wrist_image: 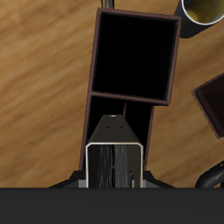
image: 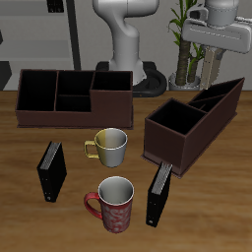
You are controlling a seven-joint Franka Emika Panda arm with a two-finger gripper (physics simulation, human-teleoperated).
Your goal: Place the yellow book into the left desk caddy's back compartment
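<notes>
The left desk caddy (image: 192, 123) is a long maroon-brown box lying at an angle near the table's back. In the wrist view its large square section (wrist_image: 136, 54) is dark and open. The narrower back compartment (wrist_image: 109, 114) lies past the divider, right under the gripper. My gripper (image: 219, 39) hangs high above the caddy's back end. In the wrist view the gripper (wrist_image: 114, 179) holds the yellow book (wrist_image: 114, 140) edge-on. Only its pale grey edges and a dark face show, over the back compartment. I cannot pick out the book in the exterior view.
A wider dark box (image: 74, 96) with several sections stands at the table's back; its corner (wrist_image: 214, 101) shows in the wrist view. Two black books (image: 51, 169) (image: 159, 192), a yellow-green mug (image: 108, 146) (wrist_image: 206, 9) and a red mug (image: 115, 202) lie nearer the front.
</notes>
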